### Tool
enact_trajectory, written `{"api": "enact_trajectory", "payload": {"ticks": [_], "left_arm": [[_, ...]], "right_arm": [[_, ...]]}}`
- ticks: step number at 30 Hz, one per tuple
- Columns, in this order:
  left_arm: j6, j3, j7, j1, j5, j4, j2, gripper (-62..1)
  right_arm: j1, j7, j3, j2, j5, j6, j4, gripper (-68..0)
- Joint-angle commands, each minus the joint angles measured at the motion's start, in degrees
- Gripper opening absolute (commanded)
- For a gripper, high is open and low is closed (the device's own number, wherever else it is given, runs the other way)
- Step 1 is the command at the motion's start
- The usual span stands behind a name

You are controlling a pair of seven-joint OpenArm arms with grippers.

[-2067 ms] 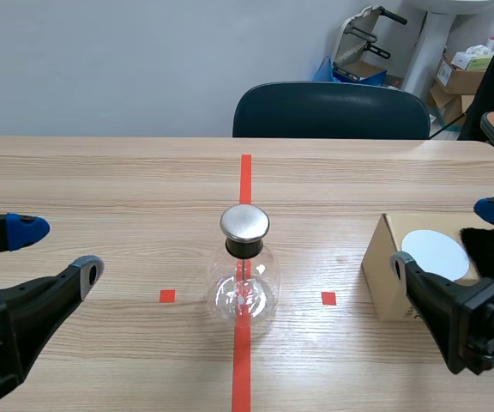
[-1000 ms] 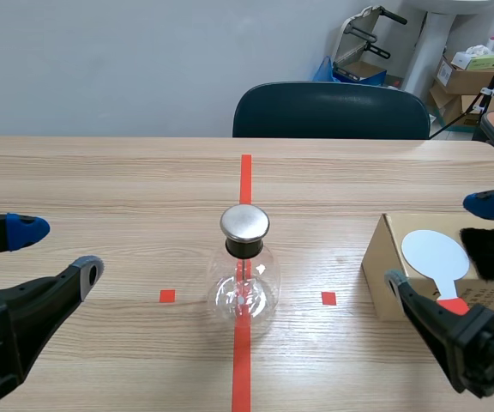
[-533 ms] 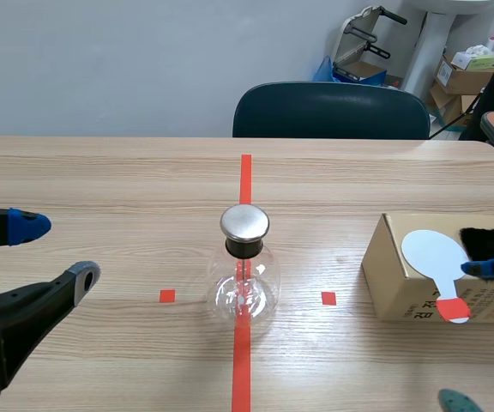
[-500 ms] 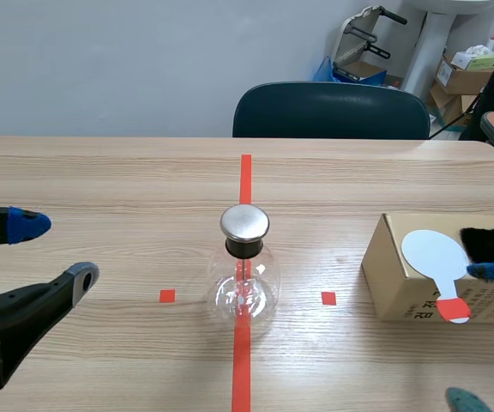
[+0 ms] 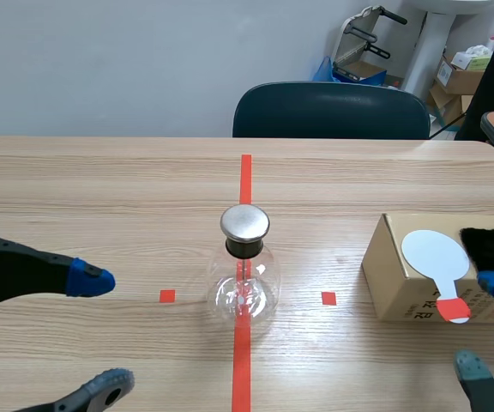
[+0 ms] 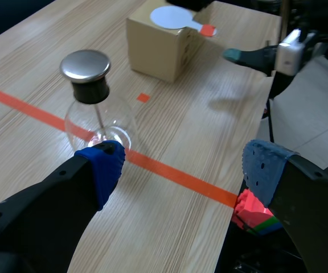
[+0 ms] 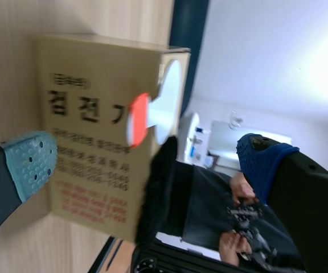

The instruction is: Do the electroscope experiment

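Tabletop (image 5: 101, 189) risk: wide-open right gripper (image 7: 147, 162) could knock the white paddle (image 7: 167, 102) just ahead off its cardboard box (image 7: 90, 96).

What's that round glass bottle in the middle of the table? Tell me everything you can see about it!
The glass flask is round and clear, like a little bubble. On top sits a shiny, flat metal cap with a black collar under it. A thin rod hangs down inside from the collar. The flask stands upright on the wooden table, right on the long orange-red tape line. Only the table touches it.
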Motion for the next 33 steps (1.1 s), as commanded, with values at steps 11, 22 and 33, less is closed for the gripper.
{"api": "enact_trajectory", "payload": {"ticks": [11,22,33], "left_arm": [[-5.7,0.7,-0.5,0.3,-6.8,4.5,-4.7,-15.7],[-5.7,0.7,-1.0,0.3,-8.3,4.9,-4.8,-15.7],[-5.6,0.7,-0.7,0.3,-8.3,4.9,-4.7,-15.7]], "right_arm": [[9.1,-15.6,-9.9,0.8,0.4,-1.3,-0.5,0.4],[8.7,-19.5,-11.2,0.8,-0.3,-1.3,-0.5,0.4],[8.2,-18.9,-11.2,0.8,-0.8,-1.3,-0.5,-42.0]]}}
